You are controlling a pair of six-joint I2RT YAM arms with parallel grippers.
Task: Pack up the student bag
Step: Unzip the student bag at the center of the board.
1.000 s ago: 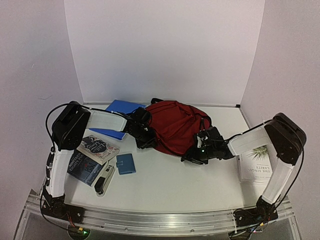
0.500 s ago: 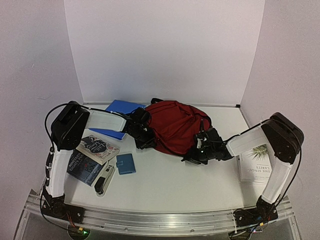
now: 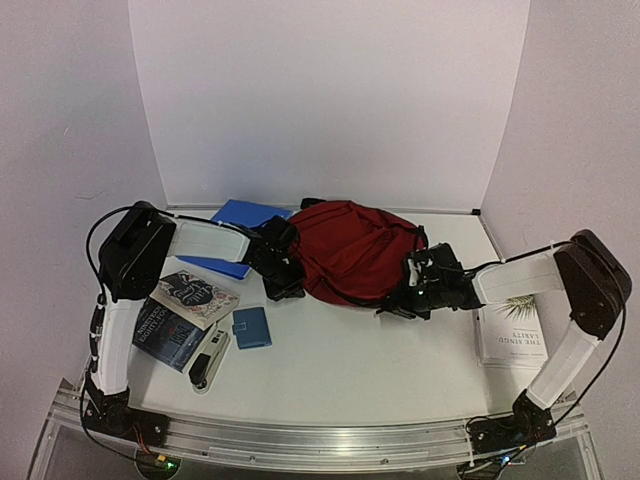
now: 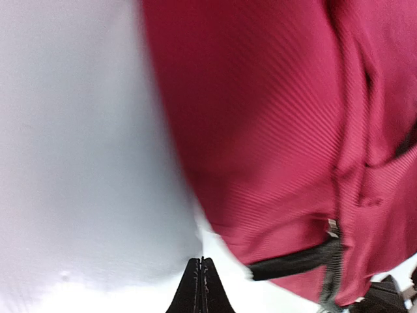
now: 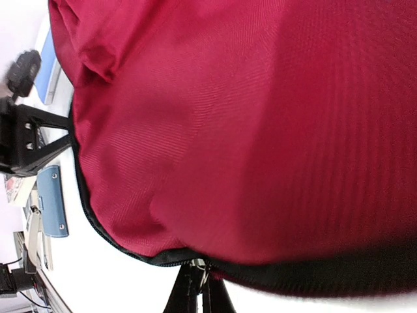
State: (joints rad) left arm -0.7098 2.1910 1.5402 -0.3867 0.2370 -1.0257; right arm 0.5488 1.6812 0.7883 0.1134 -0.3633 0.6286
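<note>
The student bag (image 3: 350, 250), a dark red backpack with a black zipper band, lies at the back middle of the table. At the bag's left edge, my left gripper (image 3: 282, 288) is shut, its jaws pressed together (image 4: 201, 262) over bare table, with nothing seen between them and red fabric (image 4: 273, 130) just to their right. My right gripper (image 3: 396, 303) is at the bag's front right edge. In the right wrist view its jaws (image 5: 199, 272) are shut on the metal zipper pull (image 5: 206, 266) on the black zipper band (image 5: 130, 251).
A blue folder (image 3: 235, 222) lies behind the left arm. Two books (image 3: 197, 297) (image 3: 165, 335), a small blue case (image 3: 251, 327) and a stapler (image 3: 208, 362) sit at the front left. Under the right arm, at the right, lies a white book (image 3: 512, 335).
My right gripper has shut on the zipper pull and shifted right and slightly back along the bag's edge. The left gripper has closed fully and barely moved.
</note>
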